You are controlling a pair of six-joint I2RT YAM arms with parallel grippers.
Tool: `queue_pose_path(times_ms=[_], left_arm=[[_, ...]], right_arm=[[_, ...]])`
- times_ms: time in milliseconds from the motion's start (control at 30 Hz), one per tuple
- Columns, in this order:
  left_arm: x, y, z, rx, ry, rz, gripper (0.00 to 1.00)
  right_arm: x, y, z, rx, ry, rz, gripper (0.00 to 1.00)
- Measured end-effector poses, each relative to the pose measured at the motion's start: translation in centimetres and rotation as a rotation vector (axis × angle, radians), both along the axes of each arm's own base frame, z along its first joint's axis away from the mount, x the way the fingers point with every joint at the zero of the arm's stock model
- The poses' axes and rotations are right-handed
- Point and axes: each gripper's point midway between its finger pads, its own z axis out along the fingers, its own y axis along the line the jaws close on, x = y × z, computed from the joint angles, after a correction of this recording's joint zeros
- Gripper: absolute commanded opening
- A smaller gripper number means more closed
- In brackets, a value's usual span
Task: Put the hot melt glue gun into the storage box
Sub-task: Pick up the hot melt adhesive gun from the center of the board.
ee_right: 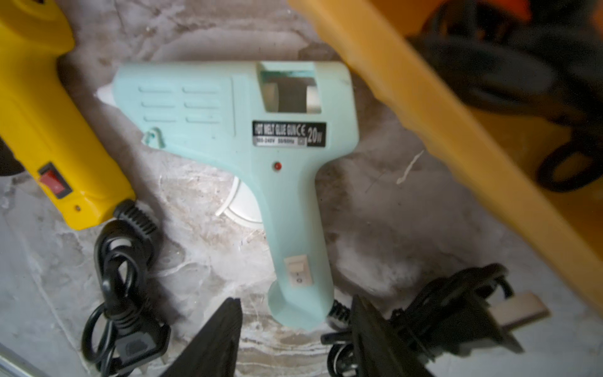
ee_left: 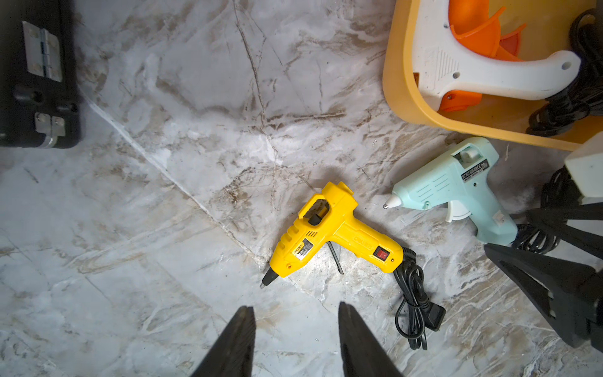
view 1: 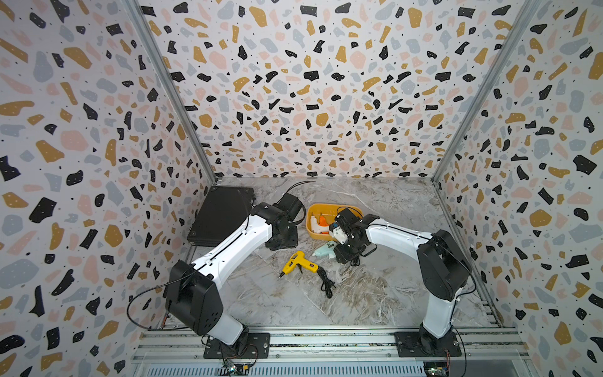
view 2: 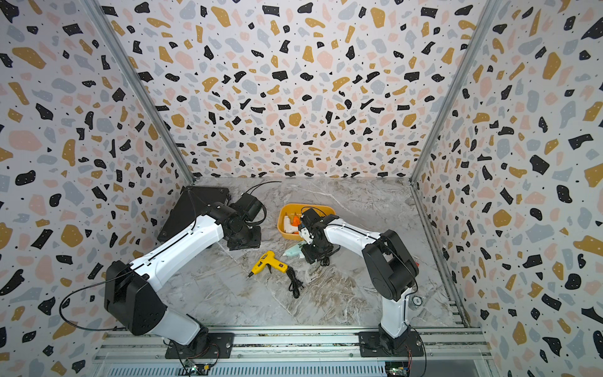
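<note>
The left arm (view 1: 235,243) is stretched out low across the table (view 1: 375,293), with its wrist turned down right beside the black case (view 1: 222,215). The left gripper (ee_left: 295,306) hangs over bare marble, jaws parted with nothing between them.

The right arm (view 1: 398,232) folds in from its side, elbow up high. Its forearm reaches toward the tub (view 1: 309,225) and the wrist is tipped down. The right gripper (ee_right: 295,299) sits at the butt end of the mint gun (ee_right: 248,130), one finger on each side of the handle. The jaws are spread and there's a clear gap on one side, so it isn't gripping anything.

The mint gun lies flat on the table just outside the tub's near wall. Its nozzle points toward the yellow gun (ee_left: 332,235), which is close by but not touching.

In both top views the right wrist covers most of the mint gun's handle, so mainly the barrel and nozzle poke out. The right wrist view is a bit blurry. It does show the gun's label, red dot and switch, plus its bundled cord and plug (ee_right: 473,320) next to one finger.

The left wrist view gives the best look inside the tub. A white gun (ee_left: 489,75) with orange parts is lying in there with a black cord. It also catches the case's metal hinge (ee_left: 42,52).
</note>
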Motion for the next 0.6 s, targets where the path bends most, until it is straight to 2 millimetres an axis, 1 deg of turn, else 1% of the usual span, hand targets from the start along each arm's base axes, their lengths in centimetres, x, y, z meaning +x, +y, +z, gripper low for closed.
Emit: queue_pose_path(times_ms=[133, 233, 267, 367, 433, 467, 533, 600], left_arm=[[-0.2, 0.3, 0.5, 0.005, -0.013, 0.002, 0.46], [-0.4, 0.6, 0.7, 0.014, -0.015, 0.003, 0.46], [-0.5, 0.7, 0.8, 0.016, -0.013, 0.003, 0.46], [-0.7, 0.9, 0.9, 0.022, -0.011, 0.003, 0.46], [-0.7, 0.9, 0.9, 0.025, -0.011, 0.001, 0.46], [-0.7, 0.9, 0.9, 0.025, -0.011, -0.001, 0.46], [-0.7, 0.9, 0.9, 0.026, -0.012, -0.004, 0.46], [-0.7, 1.0, 1.0, 0.025, -0.015, -0.006, 0.46]], right_arm=[[0.3, -0.2, -1.3, -0.027, 0.008, -0.013, 0.57], [0.2, -0.1, -2.0, -0.037, 0.018, -0.02, 0.5], [0.2, 0.0, -2.2, -0.038, 0.017, -0.019, 0.46], [0.1, 0.6, -2.2, -0.034, 0.004, -0.011, 0.3], [-0.1, 0.9, -1.8, -0.02, -0.006, -0.008, 0.16], [-0.3, 0.9, -1.5, -0.011, -0.01, -0.008, 0.12], [-0.9, 0.8, -1.0, 0.002, -0.005, -0.011, 0.06], [-1.7, 0.5, -0.6, 0.011, 0.016, -0.007, 0.04]])
